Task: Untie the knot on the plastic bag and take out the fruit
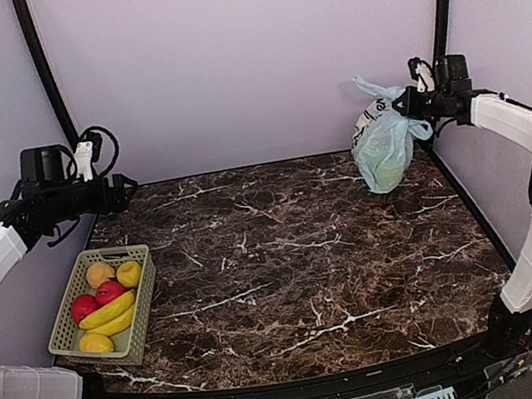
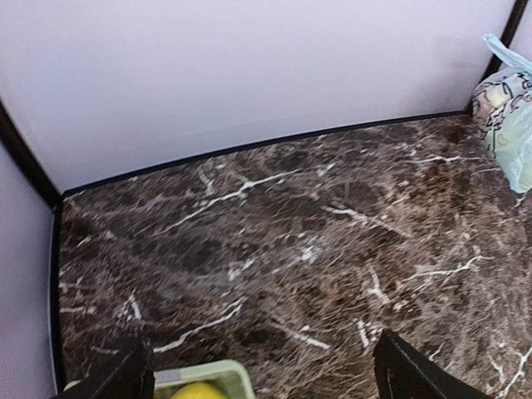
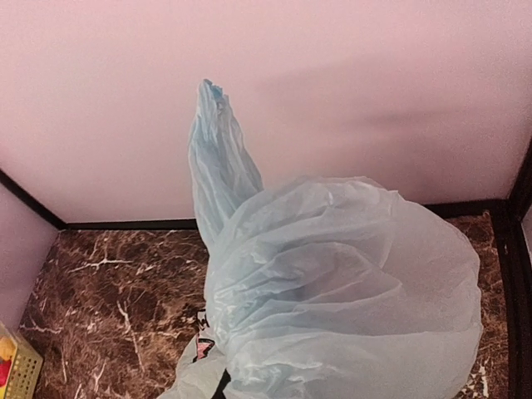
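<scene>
The pale blue-green plastic bag [image 1: 385,148] hangs at the back right corner from my right gripper [image 1: 413,105], which is shut on its bunched top. One loose handle [image 1: 370,88] sticks up beside the fingers. In the right wrist view the plastic bag [image 3: 349,291] fills the lower middle of the frame and hides my fingers, and its handle [image 3: 218,158] points upward. I cannot pick out the knot in the bunched plastic. The fruit is hidden inside the bag. My left gripper [image 1: 129,191] is open and empty, far left above the basket, shown as left gripper [image 2: 266,374] in its own view. The plastic bag [image 2: 509,125] shows there at the far right.
A light green basket [image 1: 146,284] with bananas, red apples and yellow fruit stands at the table's left edge, and its corner [image 2: 214,374] shows under my left fingers. Lilac walls and black corner poles close in the dark marble table [image 1: 295,256].
</scene>
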### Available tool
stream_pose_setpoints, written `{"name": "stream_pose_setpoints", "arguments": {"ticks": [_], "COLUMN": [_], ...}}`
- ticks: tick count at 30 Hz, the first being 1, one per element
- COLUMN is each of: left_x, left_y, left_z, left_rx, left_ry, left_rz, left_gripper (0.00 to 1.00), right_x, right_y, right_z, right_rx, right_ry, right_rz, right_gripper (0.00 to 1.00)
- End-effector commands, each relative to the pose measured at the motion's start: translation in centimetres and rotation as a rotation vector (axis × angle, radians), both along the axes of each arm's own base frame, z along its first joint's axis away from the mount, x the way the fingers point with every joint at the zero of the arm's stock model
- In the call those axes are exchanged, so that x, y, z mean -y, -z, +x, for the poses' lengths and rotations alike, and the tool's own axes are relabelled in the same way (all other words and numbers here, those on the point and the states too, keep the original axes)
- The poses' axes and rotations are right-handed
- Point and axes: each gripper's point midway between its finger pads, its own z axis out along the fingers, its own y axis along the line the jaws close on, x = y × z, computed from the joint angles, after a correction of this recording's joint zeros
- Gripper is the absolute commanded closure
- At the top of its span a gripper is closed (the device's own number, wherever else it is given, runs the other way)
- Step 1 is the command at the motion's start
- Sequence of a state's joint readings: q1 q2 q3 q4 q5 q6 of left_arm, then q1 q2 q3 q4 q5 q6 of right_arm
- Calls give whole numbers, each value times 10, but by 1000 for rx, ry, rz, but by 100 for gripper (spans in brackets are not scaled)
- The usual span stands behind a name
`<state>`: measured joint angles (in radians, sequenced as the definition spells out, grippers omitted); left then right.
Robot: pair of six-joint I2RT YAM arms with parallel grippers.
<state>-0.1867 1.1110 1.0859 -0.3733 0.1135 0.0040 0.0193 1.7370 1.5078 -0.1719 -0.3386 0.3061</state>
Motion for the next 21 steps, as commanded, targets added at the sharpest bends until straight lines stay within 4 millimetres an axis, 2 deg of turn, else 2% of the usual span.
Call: {"name": "stream_pose_setpoints", "arguments": {"ticks": [1, 4, 9, 12, 14, 18, 21], "left_x": [42, 55, 55, 59, 62, 71, 82], "left_y": [-34, -30, 16, 25, 31, 43, 41], "left_z": [6, 4, -3, 0, 2, 7, 11], "left_rx": [38, 40, -40, -50, -55, -73, -85], "left_ry": [150, 223, 240, 265, 282, 305, 327], "left_rz": [-139, -160, -127, -114, -105, -86, -146], "left_gripper": [9, 9, 8, 8, 8, 8, 9], "right_x": [-43, -72, -114, -136, -146, -164, -184], "right_y": [-55, -68, -72, -76, -72, -64, -59], "right_z": [-58, -103, -176, -220, -240, -266, -286], "right_rx": [154, 168, 150, 155, 138, 86, 76], "right_ry": [-239, -367, -518, -605, -643, -684, -749], "right_rz": [-20, -25, 7, 72, 109, 130, 140], "right_gripper": [100, 100, 100, 100, 100, 100, 100]}}
